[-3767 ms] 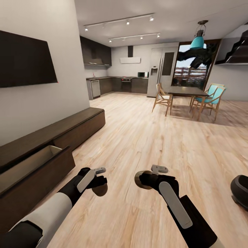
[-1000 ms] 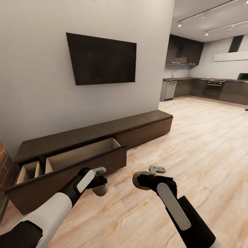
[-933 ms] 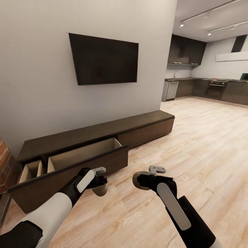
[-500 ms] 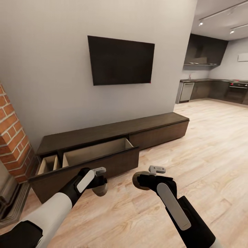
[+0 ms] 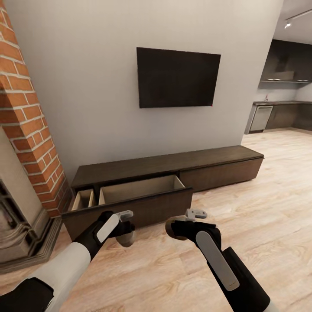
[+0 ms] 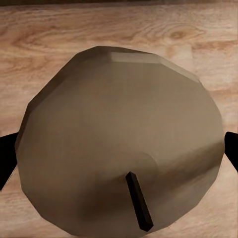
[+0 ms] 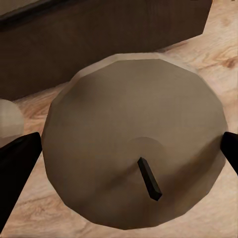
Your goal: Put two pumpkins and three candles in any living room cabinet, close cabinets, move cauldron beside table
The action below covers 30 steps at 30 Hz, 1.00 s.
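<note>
Against the grey wall ahead of you, below the dark TV (image 5: 178, 78), stands the cabinet (image 5: 167, 169), and one of its drawers is pulled out: behind its single wide front are a wide compartment and a narrow one (image 5: 83, 199) beside it, near the brick fireplace (image 5: 26, 125). What shows of both pale interiors holds nothing, so by my reading no item has gone in yet, though the drawer's bottom is partly hidden.

You are carrying two of the three candles. The left gripper (image 5: 125, 225) is clamped on the left candle (image 6: 119, 144), its dark fingers touching each side and the wick end facing the wrist camera. The right gripper (image 5: 184, 223) grips the right candle (image 7: 134, 144) the same way, held just in front of the cabinet's dark face.

Still to do, as I judge it: drop both candles into a drawer, fetch the third candle and the two pumpkins, push every drawer shut, and set the cauldron next to a table.

No brand, label or writing can be read anywhere.
</note>
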Tool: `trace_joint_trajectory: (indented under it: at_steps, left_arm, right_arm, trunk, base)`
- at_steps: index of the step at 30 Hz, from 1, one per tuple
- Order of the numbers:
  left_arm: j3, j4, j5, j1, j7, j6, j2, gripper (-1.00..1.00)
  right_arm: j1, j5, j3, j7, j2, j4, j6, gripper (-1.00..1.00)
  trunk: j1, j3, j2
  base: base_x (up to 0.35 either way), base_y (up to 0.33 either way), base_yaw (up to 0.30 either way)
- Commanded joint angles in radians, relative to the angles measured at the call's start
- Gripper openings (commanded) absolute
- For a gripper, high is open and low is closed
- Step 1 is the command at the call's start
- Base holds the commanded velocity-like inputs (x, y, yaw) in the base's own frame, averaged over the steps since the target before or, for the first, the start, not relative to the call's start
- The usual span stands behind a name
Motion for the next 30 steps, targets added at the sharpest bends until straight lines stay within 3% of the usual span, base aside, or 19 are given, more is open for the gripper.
trace_joint_trajectory:
  at_steps: [1,12,30]
  left_arm:
    - [-0.004,-0.001,0.009,-0.001,0.007,0.0,0.0,-1.0]
    - [-0.004,-0.001,0.009,-0.001,0.007,0.0,0.0,-1.0]
    - [-0.005,-0.009,0.007,-0.001,0.008,0.0,0.0,-1.0]
  right_arm:
    - [-0.001,-0.007,0.002,-0.01,-0.001,-0.001,0.001,-1.0]
    - [-0.001,-0.007,0.003,-0.01,-0.001,-0.001,0.001,-1.0]
    - [-0.001,-0.007,0.004,-0.009,-0.001,-0.003,0.001,-1.0]
  trunk:
    - [0.0,-0.001,-0.001]
    - [0.0,0.003,-0.001]
    - [0.0,0.009,-0.001]
  base:
    - [0.08,-0.042,0.286]
    - [0.099,-0.072,0.286]
    - [0.006,-0.017,0.266]
